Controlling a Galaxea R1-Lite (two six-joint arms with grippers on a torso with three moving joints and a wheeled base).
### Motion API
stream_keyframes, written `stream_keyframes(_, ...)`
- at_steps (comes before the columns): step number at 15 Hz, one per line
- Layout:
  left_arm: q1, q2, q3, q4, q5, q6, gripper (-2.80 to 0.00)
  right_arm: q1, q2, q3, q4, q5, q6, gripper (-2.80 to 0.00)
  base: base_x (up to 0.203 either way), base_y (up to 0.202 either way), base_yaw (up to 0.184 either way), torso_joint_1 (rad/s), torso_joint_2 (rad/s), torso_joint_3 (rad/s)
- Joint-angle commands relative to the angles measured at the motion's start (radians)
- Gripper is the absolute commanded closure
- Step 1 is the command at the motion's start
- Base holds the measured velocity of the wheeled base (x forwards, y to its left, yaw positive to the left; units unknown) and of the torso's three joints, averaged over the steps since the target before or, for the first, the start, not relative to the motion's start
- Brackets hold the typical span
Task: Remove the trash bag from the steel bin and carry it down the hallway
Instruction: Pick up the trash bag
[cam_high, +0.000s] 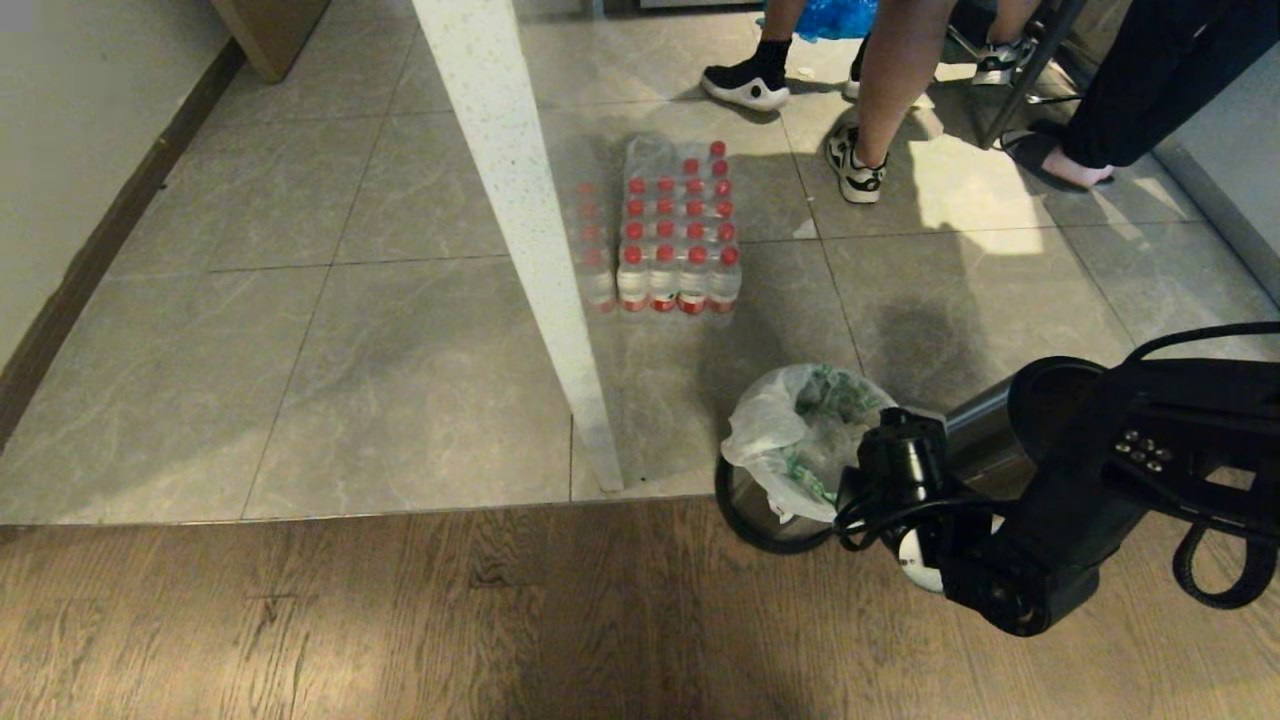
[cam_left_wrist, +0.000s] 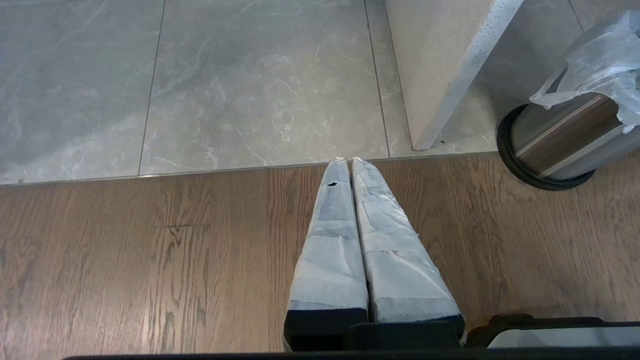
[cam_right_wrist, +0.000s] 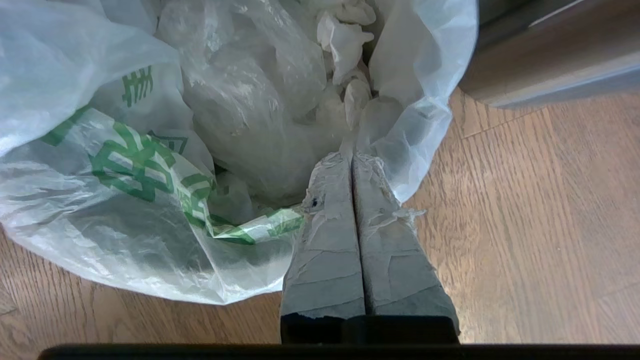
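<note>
The trash bag (cam_right_wrist: 150, 165) is thin, see-through white plastic w/ green print, crumpled, stuffed w/ wadded white paper + clear film; it sits in the steel bin (cam_left_wrist: 560, 140), its edge flopped over the black rim, on the wood floor (cam_high: 400, 620) right by the grey tile edge. Right gripper (cam_right_wrist: 352, 157) has its taped fingers pressed together at the bag's rim, w/ a fold of bag edge apparently pinched at the tips. Left gripper (cam_left_wrist: 346, 161) hangs over bare wood, fingers closed on nothing.
</note>
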Motion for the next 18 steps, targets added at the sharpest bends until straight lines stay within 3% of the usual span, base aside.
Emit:
stream_keyframes(1, 0.000, 0.000, 0.000, 0.000, 0.000, -0.001, 0.00, 0.003, 0.018, 0.001, -0.012, -0.005, 0.003, 0.00, 0.000, 0.000, 0.000, 0.000, 0.00, 0.000)
stream_keyframes(6, 0.000, 0.000, 0.000, -0.001, 0.000, 0.000, 0.00, 0.082, -0.145, 0.067, -0.009, -0.018, -0.008, 0.00, 0.000, 0.000, 0.000, 0.000, 0.00, 0.000)
stream_keyframes(9, 0.000, 0.000, 0.000, 0.001, 0.000, -0.002, 0.00, 0.147, -0.182, 0.111, -0.022, -0.121, -0.020, 0.00, 0.000, 0.000, 0.000, 0.000, 0.00, 0.000)
stream_keyframes(12, 0.000, 0.000, 0.000, -0.001, 0.000, 0.000, 0.00, 0.198, -0.266, 0.118, -0.015, -0.160, -0.059, 0.00, 0.000, 0.000, 0.000, 0.000, 0.00, 0.000)
stream_keyframes(14, 0.000, 0.000, 0.000, 0.000, 0.000, 0.000, 0.00, 0.229, -0.297, 0.103, -0.003, -0.149, -0.064, 0.00, 0.000, 0.000, 0.000, 0.000, 0.00, 0.000)
stream_keyframes(18, 0.000, 0.000, 0.000, 0.001, 0.000, 0.000, 0.00, 0.205, -0.230, 0.044, 0.006, -0.092, -0.064, 0.00, 0.000, 0.000, 0.000, 0.000, 0.00, 0.000)
